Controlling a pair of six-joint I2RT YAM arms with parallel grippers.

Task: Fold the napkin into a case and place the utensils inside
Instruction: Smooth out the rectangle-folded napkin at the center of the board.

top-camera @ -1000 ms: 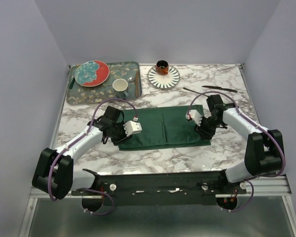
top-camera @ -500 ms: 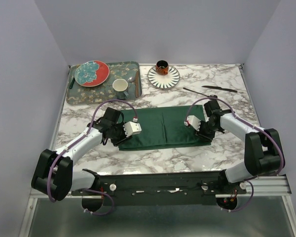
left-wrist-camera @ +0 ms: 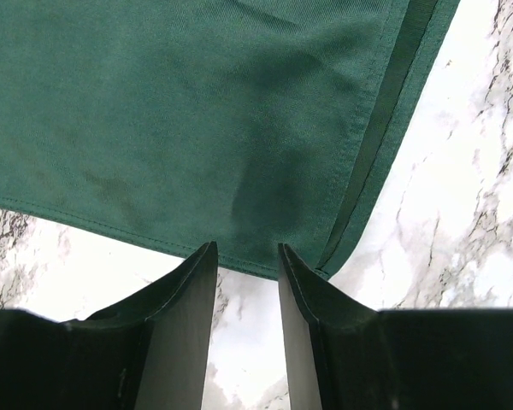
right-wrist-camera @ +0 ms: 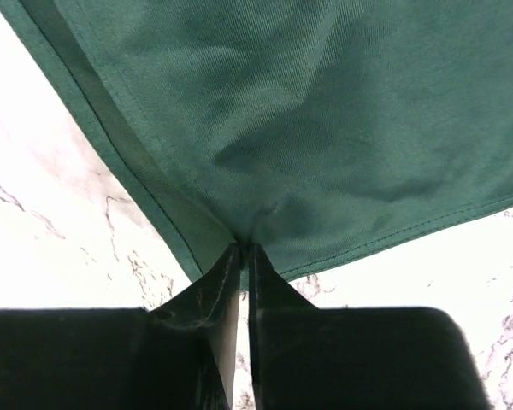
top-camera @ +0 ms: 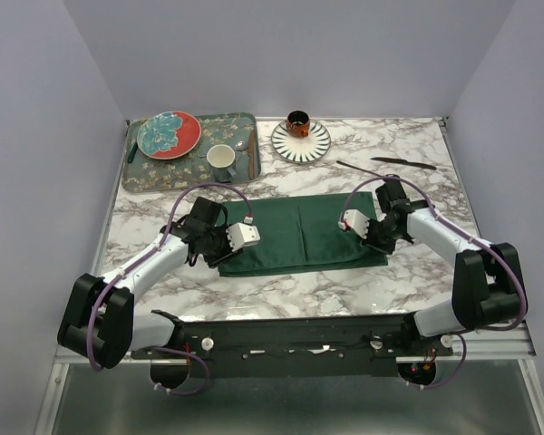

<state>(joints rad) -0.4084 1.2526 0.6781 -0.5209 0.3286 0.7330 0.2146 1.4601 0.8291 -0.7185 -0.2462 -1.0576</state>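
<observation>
The dark green napkin [top-camera: 299, 231] lies flat as a wide folded rectangle in the middle of the marble table. My left gripper [top-camera: 219, 243] stands open at the napkin's near left corner; in the left wrist view its tips [left-wrist-camera: 245, 252] reach the hem of the napkin [left-wrist-camera: 197, 111], with bare marble between the fingers. My right gripper [top-camera: 378, 237] is at the near right corner. In the right wrist view it [right-wrist-camera: 244, 248] is shut on the napkin [right-wrist-camera: 325, 111], which puckers at the tips. The utensils, a black fork [top-camera: 354, 167] and a black knife [top-camera: 403, 163], lie at the far right.
A floral tray [top-camera: 145, 177] at the far left holds a red and teal plate [top-camera: 169, 134], a cup [top-camera: 221, 160] and a silver spoon [top-camera: 251, 152]. A striped plate [top-camera: 310, 145] with a small dark cup [top-camera: 297, 120] stands at the far middle.
My right gripper has closed on the napkin's near right corner after shifting slightly toward it. The left arm has stayed in place, open.
</observation>
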